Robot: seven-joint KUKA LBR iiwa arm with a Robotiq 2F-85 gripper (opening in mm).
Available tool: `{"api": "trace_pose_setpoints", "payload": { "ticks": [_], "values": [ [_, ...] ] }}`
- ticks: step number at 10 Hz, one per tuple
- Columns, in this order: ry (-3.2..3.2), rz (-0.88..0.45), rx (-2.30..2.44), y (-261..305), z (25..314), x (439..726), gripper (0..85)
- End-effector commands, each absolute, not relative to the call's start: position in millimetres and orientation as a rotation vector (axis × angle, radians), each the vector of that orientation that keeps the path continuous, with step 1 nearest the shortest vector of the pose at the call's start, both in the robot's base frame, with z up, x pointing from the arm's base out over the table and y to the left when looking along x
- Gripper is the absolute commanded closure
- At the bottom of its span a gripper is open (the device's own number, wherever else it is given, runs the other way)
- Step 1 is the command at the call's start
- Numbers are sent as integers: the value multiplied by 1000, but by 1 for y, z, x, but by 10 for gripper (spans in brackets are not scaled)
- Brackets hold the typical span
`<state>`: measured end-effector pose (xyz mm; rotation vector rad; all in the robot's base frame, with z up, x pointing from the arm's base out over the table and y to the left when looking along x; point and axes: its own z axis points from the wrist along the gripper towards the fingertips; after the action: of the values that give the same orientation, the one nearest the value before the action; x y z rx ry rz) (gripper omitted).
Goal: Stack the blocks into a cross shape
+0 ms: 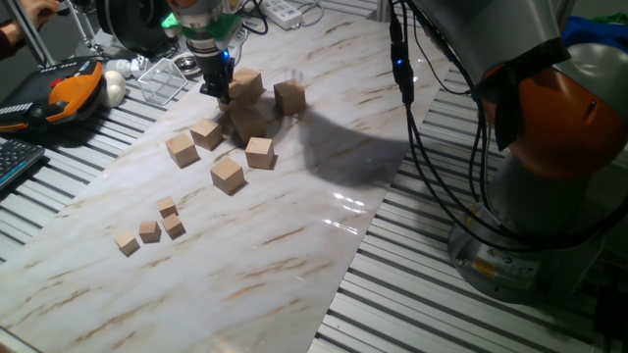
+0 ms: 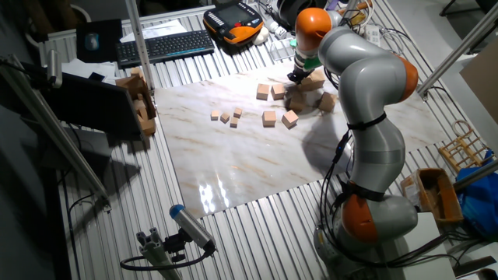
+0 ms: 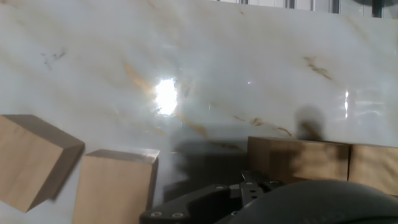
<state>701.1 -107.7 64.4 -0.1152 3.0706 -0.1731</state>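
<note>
The arm is reaching down to the far end of the marble sheet (image 1: 294, 226), and its gripper (image 1: 218, 90) is hanging low among the far blocks. The fingers are pinched together, and the hand view shows a dark part of the hand (image 3: 249, 199) at the bottom edge.

The big wooden blocks are lying in a loose cluster on the sheet. In one fixed view, one block (image 1: 246, 84) is sitting just right of the gripper, resting on the sheet behind a shadowed block (image 1: 247, 124), and another (image 1: 289, 97) is standing farther right. Four more are spreading nearer: one (image 1: 206, 133) and one (image 1: 182, 149) to the left, one (image 1: 259, 153) in the middle, and one (image 1: 227, 174) nearest.

Four little cubes (image 1: 157, 226) are sitting well apart from the cluster, at the near left.

In the hand view, two blocks (image 3: 118, 186) are lying at the lower left, one tilted, and a row of blocks (image 3: 298, 158) is lying at the right.

A keyboard (image 2: 165, 47) is resting beyond the sheet in the other fixed view.
</note>
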Motion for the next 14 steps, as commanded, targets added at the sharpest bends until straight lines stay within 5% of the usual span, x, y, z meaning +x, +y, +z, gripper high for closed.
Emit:
{"api": "trace_pose_setpoints", "payload": {
  "ticks": [1,14],
  "values": [
    [3069,-173,-108,-108,65,701,850],
    [3064,-186,-14,-109,65,703,850]
  ]
}}
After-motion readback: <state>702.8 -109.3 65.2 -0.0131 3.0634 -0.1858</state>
